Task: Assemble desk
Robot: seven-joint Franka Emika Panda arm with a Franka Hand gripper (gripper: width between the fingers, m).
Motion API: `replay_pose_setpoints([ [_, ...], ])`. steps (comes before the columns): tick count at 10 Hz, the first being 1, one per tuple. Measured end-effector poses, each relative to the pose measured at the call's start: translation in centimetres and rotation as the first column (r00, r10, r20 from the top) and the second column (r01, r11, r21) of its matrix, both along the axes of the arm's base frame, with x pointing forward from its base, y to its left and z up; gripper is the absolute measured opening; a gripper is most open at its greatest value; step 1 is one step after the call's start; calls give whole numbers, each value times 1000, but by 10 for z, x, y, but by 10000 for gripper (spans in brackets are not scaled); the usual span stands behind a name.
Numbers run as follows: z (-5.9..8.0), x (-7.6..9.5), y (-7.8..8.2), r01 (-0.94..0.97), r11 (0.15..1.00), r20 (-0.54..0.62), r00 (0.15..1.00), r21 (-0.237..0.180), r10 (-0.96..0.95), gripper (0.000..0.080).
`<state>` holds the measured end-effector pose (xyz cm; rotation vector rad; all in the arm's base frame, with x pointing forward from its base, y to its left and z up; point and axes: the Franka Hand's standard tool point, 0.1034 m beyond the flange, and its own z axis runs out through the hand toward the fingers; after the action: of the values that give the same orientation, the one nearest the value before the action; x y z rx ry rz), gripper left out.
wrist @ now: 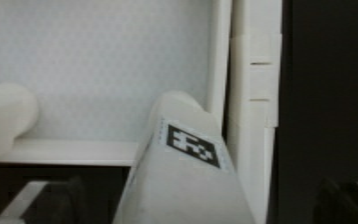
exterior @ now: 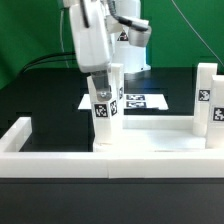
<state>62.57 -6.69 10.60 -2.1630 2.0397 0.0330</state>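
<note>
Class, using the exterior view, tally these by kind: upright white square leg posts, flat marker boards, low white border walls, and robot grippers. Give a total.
Upright white square plastic leg posts: 4 (2 in the centre, 2 at the exterior view's right)
Flat white marker board: 1
Low white border wall: 1
Gripper: 1
Total: 7
</note>
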Motion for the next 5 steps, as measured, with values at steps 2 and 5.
replay_pose_setpoints([
  [2, 0, 0, -1, -103, 995, 13, 995, -12, 103, 648],
  [5, 0, 0, -1, -321, 946, 38, 946, -41, 322, 649],
])
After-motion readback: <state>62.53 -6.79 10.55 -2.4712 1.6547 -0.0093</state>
